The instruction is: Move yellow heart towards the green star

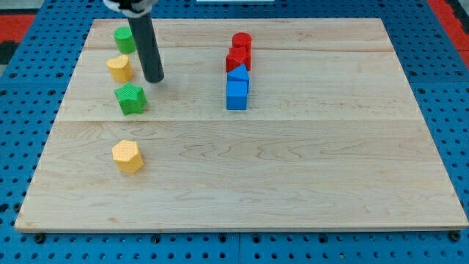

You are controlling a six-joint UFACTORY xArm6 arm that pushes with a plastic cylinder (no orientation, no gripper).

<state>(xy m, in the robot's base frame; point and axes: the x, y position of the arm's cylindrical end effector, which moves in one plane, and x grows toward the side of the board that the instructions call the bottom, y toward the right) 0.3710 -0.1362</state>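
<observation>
The yellow heart (119, 68) lies near the board's upper left. The green star (131, 98) lies just below it, slightly to the right, a small gap apart. My tip (154, 79) rests on the board to the right of the yellow heart and up-right of the green star, touching neither. The dark rod rises from it to the view's top.
A green block (124, 39) sits above the yellow heart, partly behind the rod. A yellow hexagon block (127, 156) lies lower left. Two red blocks (239, 51) and two blue blocks (237, 88) form a column at upper centre. The wooden board (293, 169) has edges all round.
</observation>
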